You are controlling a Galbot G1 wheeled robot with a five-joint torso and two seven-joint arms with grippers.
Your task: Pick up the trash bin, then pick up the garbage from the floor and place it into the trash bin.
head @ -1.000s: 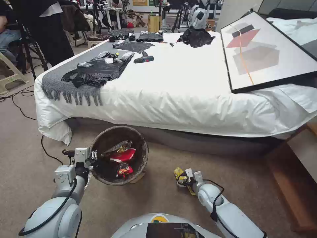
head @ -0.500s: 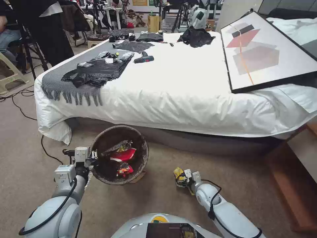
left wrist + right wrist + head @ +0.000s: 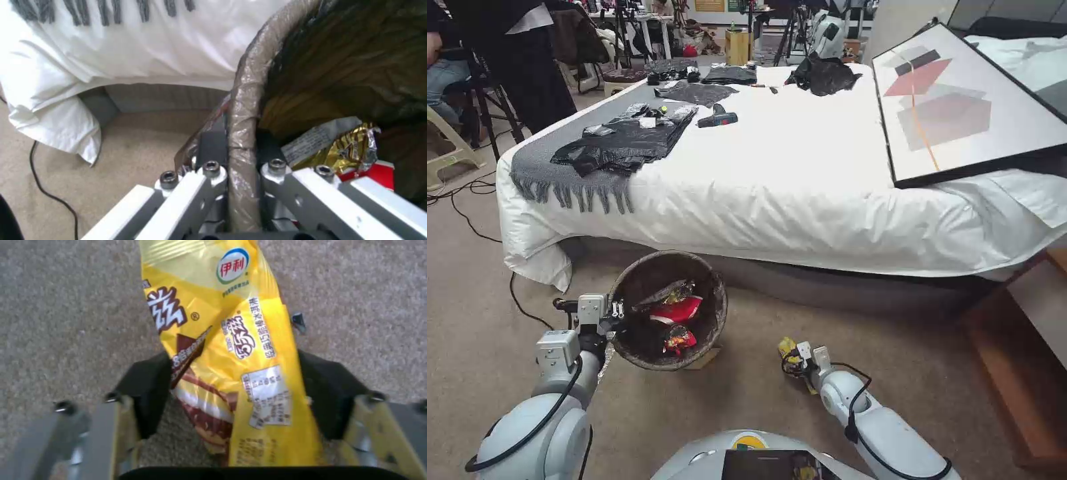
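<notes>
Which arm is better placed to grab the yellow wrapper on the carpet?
Right. The right gripper is down at the carpet with the yellow wrapper between its open fingers. The left gripper is shut on the bin rim, so it is occupied.

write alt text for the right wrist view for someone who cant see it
The right tool straddles a yellow ice cream wrapper on beige carpet, one black pad on each side. The pads look close to the wrapper's edges, but a firm squeeze cannot be confirmed.
</notes>
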